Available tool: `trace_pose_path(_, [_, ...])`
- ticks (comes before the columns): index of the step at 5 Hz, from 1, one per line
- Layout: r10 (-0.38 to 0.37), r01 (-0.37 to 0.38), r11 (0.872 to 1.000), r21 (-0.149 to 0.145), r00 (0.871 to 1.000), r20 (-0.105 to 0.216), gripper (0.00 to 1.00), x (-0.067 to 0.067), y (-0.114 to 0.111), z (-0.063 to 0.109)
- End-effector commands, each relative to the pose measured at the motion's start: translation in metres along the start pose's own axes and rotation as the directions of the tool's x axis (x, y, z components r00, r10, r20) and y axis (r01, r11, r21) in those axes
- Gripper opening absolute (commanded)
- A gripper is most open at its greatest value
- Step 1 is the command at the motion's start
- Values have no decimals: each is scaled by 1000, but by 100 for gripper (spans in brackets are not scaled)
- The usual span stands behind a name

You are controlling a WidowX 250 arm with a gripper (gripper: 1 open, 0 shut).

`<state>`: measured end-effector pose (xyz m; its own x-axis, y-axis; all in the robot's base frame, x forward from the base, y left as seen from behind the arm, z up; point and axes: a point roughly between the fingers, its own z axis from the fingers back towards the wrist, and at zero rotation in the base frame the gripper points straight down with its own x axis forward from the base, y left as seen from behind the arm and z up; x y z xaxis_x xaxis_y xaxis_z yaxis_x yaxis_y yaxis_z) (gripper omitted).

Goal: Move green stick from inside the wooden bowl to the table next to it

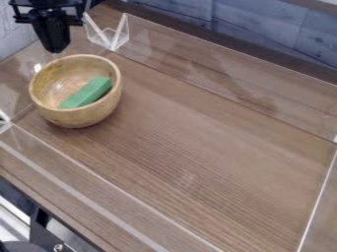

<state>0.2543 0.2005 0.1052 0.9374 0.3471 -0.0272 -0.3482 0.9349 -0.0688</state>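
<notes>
The wooden bowl (39,106) stands at the left of the table (198,138). The green stick (87,93) lies slanted inside it, resting on the bowl's floor and right inner wall. My gripper (53,46) is a dark shape pointing down at the top left, above and just behind the bowl's far rim, clear of the bowl. Nothing shows between its fingers. They merge into one dark mass, so I cannot make out whether they are open or shut.
Low clear plastic walls (198,69) run along the table's edges, with a clear bracket (116,32) at the back left, close to the gripper. Bare wood-grain tabletop stretches to the right of and in front of the bowl.
</notes>
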Motion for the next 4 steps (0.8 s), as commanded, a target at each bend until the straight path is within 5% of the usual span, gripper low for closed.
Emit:
trace_pose_path(1, [56, -57, 998, 19, 998, 34, 0, 2, 2, 3])
trace_pose_path(3, [86, -87, 996, 9, 996, 38, 0, 14, -11, 9])
trace_pose_path(4, [30, -30, 1000, 9, 999, 34, 0, 12, -20, 8])
